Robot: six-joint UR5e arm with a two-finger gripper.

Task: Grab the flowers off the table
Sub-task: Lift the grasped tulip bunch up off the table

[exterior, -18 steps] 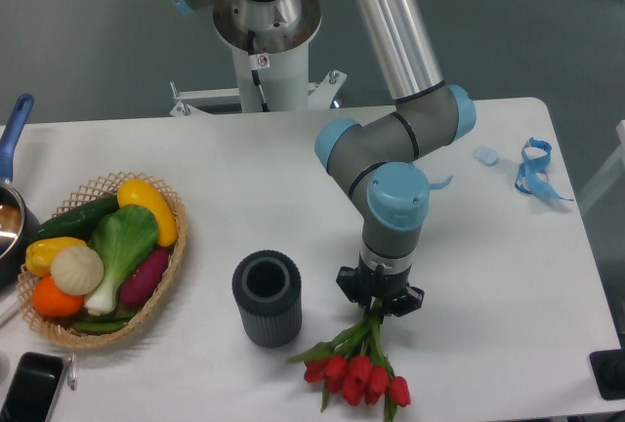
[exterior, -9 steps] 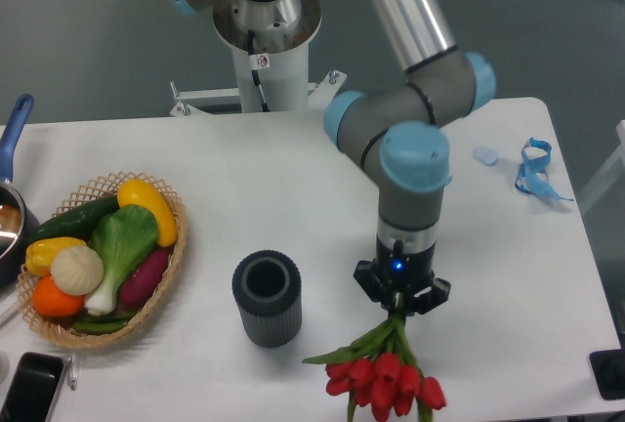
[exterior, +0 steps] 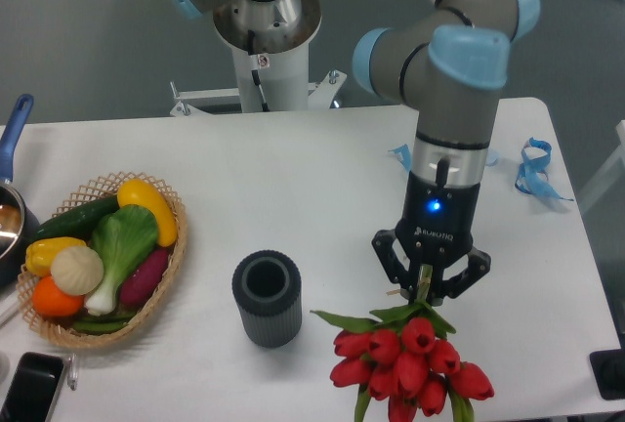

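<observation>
The flowers (exterior: pixel 410 361), a bunch of red tulip buds with green stems and leaves, hang near the front right of the white table (exterior: pixel 293 178). My gripper (exterior: pixel 428 290) points down at a slant and is shut on the stems just above the buds. The buds look larger and closer to the camera than the table surface, so the bunch appears lifted off it. The upper stems are visible between the fingers.
A dark ribbed cylindrical cup (exterior: pixel 267 298) stands just left of the flowers. A wicker basket (exterior: pixel 171 264) of produce sits at the left, with a pot (exterior: pixel 12 222) and a phone (exterior: pixel 31 386) beyond it. Blue ribbon (exterior: pixel 533 170) lies at the right edge.
My gripper has risen and shifted right with the flowers held in it. The buds have come up toward the camera and look bigger.
</observation>
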